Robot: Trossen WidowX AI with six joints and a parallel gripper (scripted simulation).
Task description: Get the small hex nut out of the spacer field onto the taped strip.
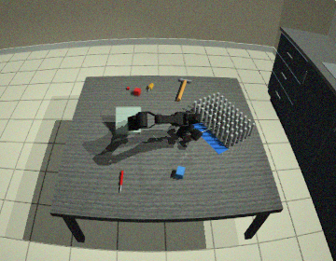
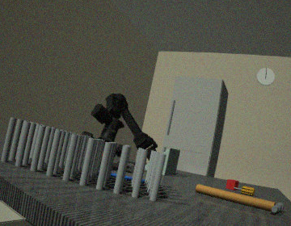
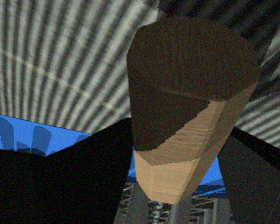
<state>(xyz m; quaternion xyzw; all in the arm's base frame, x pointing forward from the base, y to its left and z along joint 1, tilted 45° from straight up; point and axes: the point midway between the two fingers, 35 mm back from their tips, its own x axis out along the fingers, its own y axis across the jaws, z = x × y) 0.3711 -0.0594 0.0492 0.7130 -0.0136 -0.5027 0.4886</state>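
The grey metal spacers (image 1: 222, 116) (image 2: 91, 161) stand upright in a dense field at the table's right side. The blue taped strip (image 1: 218, 146) (image 2: 125, 177) (image 3: 55, 134) lies along their front. My gripper (image 1: 197, 133) (image 3: 175, 129) is shut on a wooden tool handle (image 3: 192, 60), low over the strip beside the spacers. A thin pale shaft shows beside the gripper in the top view, pointing to the field; its tip cannot be made out. In the exterior view the gripper shows just above the spacer tops. The nut cannot be made out in any view.
A hammer (image 1: 181, 90) (image 2: 237, 198) lies behind the arm, left of the field. A red cube (image 1: 137, 91) (image 2: 232, 184) and a yellow piece (image 1: 150, 87) (image 2: 247, 190) are at the back. A blue cube (image 1: 180, 171) and a red-handled tool (image 1: 121, 179) lie at the front.
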